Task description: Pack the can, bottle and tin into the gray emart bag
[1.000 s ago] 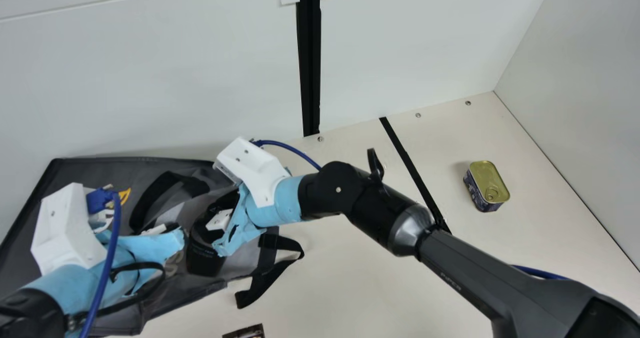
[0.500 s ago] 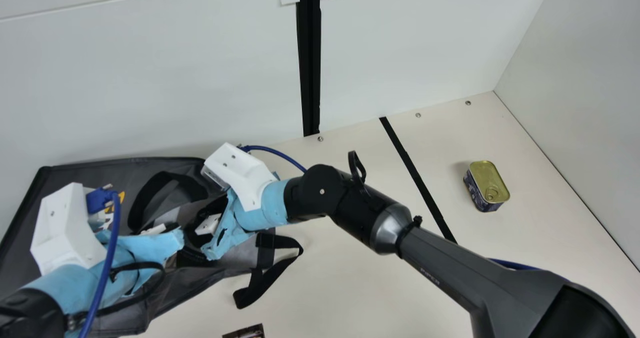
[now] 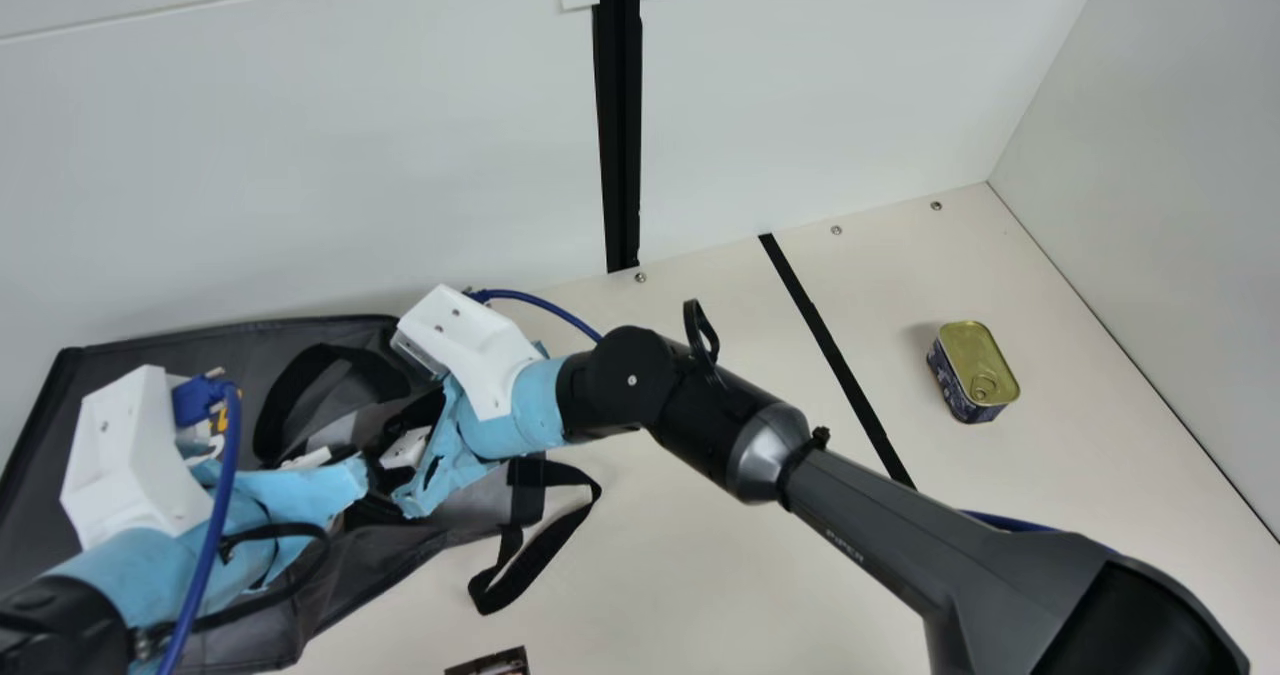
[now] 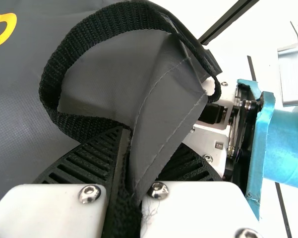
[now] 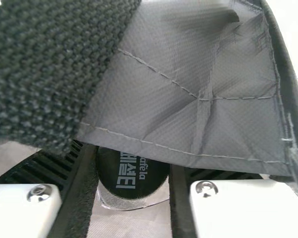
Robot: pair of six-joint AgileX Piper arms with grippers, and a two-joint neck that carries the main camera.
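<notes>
Gray fabric bag with black strap handles [image 3: 340, 585] on the cream table [image 3: 680, 575], main view's left. Left gripper [image 3: 345, 455] nearly closed, pinching the bag's edge and a bit of strap between its black ribbed fingers [image 4: 87, 161]. Right gripper [image 3: 405, 448] at the bag mouth, fingers partway apart, releasing a black cylindrical container with white lettering and silvery rim [image 5: 131, 173]; bag edge covers part of it, can't tell how deep it sits. Rectangular tin with gold pull-ring lid and dark blue sides [image 3: 975, 365] flat on the table, main view's right, beyond the black line, well apart from the bag.
</notes>
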